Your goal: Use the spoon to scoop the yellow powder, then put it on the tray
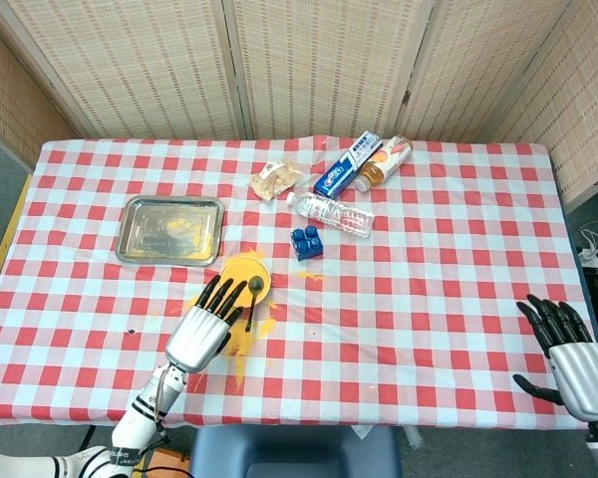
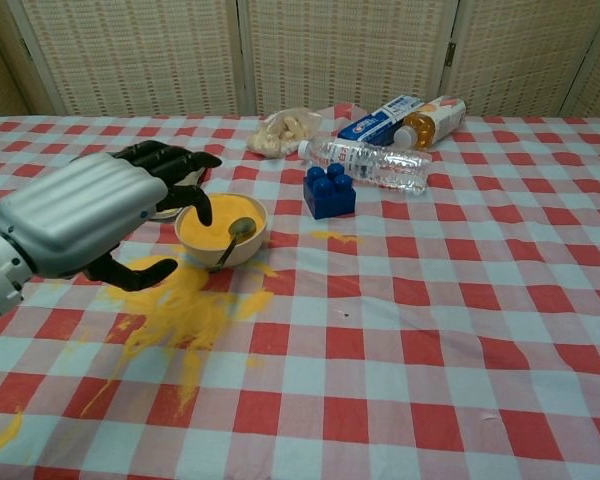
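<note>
Covering the table is a red-and-white checked cloth (image 1: 429, 299), and the bowl (image 2: 220, 232) of yellow powder (image 2: 208, 228) serves as the landmark on it. Up and to the left of the bowl in the head view lies the metal tray (image 1: 171, 229), smeared with some yellow. Just left of the bowl hovers the left hand (image 2: 85, 215), fingers spread and empty, with dark fingertips (image 2: 202, 208) over the bowl's near rim. Far to the right of the bowl, at the table's edge, the right hand (image 1: 568, 354) hovers with fingers spread, holding nothing. Behind and right of the bowl lie a water bottle (image 2: 370, 165), a toothpaste box (image 2: 380, 120), a small juice bottle (image 2: 435, 120) and a snack bag (image 2: 280, 130). Nearer, right of the bowl, stands a blue block (image 2: 328, 190). Spilled powder (image 2: 180, 310) spreads on the cloth in front of the bowl. Leaning inside the bowl is the spoon (image 2: 235, 238), its scoop resting on the powder and its handle over the front rim.
</note>
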